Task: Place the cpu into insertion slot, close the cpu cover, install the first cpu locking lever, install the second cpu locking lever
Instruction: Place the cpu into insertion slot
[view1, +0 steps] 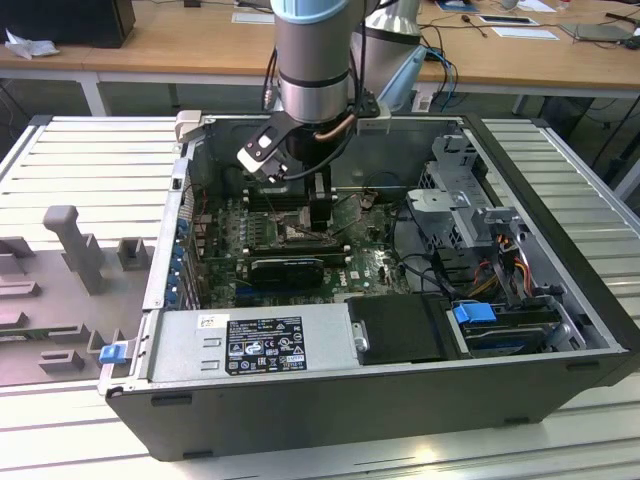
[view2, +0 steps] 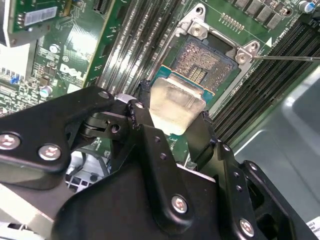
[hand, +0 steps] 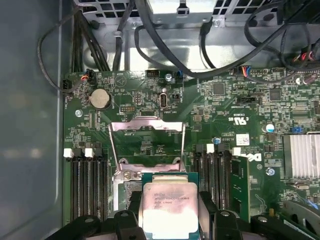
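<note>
just above the insertion slot (view2: 207, 62), the fingers (view2: 206, 132) are clamped on the cpu (view2: 175, 102); cpu cover (hand: 145, 126) stands open; seating well likely needs it level, corners aligned

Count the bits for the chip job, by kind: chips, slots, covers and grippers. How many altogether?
cpu: 1
insertion slot: 1
cpu cover: 1
gripper: 1
Total: 4

Silver arm (view1: 313, 75), pale blue caps (view1: 310, 8), black pincer (view2: 175, 107), silver screws (view2: 179, 204)
</note>
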